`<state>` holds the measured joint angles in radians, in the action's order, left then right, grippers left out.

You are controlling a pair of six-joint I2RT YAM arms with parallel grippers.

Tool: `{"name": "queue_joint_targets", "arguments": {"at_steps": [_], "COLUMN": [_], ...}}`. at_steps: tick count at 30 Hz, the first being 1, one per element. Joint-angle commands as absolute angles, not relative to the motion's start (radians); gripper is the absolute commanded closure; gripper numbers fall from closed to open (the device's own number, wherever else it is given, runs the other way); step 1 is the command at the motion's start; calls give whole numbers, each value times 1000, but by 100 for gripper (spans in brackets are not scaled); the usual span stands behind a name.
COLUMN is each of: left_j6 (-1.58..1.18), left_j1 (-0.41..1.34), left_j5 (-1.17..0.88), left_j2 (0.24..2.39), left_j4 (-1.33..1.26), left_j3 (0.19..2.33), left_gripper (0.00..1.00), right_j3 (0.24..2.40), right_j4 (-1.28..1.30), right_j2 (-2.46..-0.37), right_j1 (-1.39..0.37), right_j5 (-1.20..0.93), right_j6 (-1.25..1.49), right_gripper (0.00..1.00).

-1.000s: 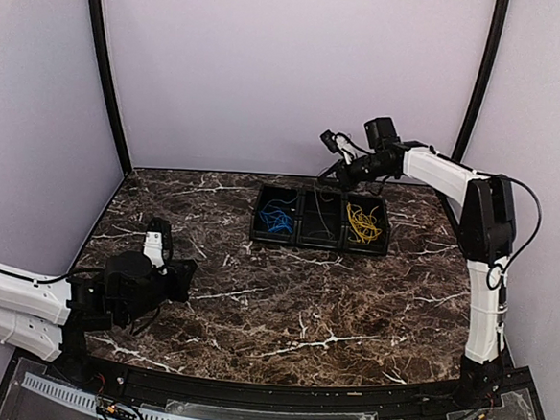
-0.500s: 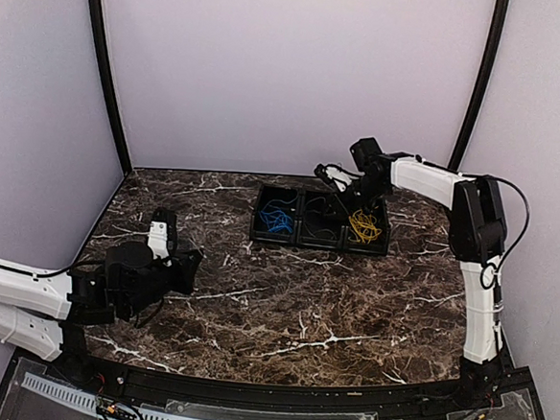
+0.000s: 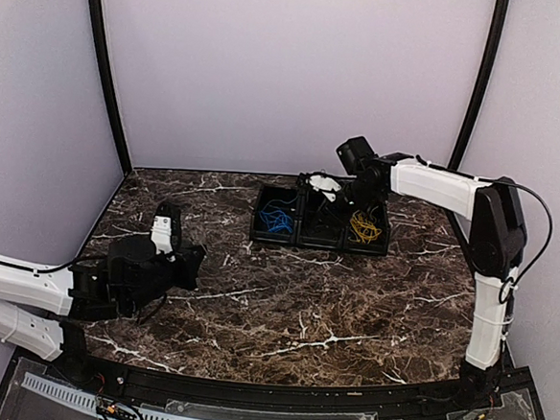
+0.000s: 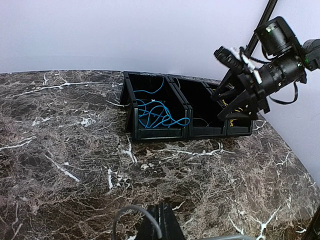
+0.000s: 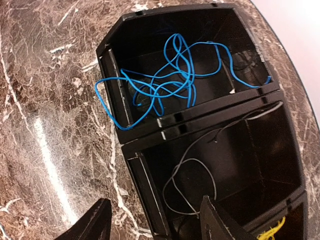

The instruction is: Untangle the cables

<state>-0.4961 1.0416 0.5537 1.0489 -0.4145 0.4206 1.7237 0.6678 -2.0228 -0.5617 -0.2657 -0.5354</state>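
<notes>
Three black bins [image 3: 297, 238] stand side by side at the back of the table. Blue cables [image 5: 165, 80] fill the left bin and loop over its wall. A thin grey cable [image 5: 192, 175] lies coiled in the middle bin, and yellow cables [image 3: 363, 225] sit in the right one. My right gripper [image 5: 154, 202] hangs open over the middle bin's front wall, one finger outside it and one [image 5: 220, 220] just inside beside the grey cable, holding nothing. My left gripper [image 4: 162, 222] is shut and empty, raised over the marble in front and to the left of the bins.
The marble table [image 3: 302, 308] is walled in by a pale backdrop with black corner posts [image 3: 107, 73]. In the left wrist view the right gripper [image 4: 240, 97] hangs over the bins [image 4: 160, 132].
The right gripper came down and toward the front of the table from above the bins' back edge to the middle bin, and its jaws opened. The left arm shifted slightly to the right.
</notes>
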Motion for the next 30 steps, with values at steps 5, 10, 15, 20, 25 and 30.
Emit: {"name": "queue_joint_targets", "arguments": {"at_steps": [5, 10, 15, 20, 25, 30], "left_j6": [-473, -461, -439, -416, -365, -315], "left_j1": [1045, 1044, 1044, 1044, 1043, 1043], "left_j5": [550, 548, 523, 505, 516, 526], "left_j2": [971, 944, 945, 948, 944, 952], "left_j4": [-362, -320, -298, -283, -273, -287], "left_j3": [472, 501, 552, 603, 647, 692], "left_gripper": [100, 100, 100, 100, 100, 100], "right_j3": [1752, 1747, 1697, 1567, 1483, 1490], "right_j4": [618, 609, 639, 625, 616, 672], "right_j2": [-2176, -2222, -2202, -2108, -2048, -2000], "right_j1": [-571, -576, -610, -684, -779, -849], "right_j5": [-237, -253, -322, -375, -397, -448], "right_j6": [-634, -664, -709, -757, -738, -686], "right_gripper": [33, 32, 46, 62, 66, 64]}}
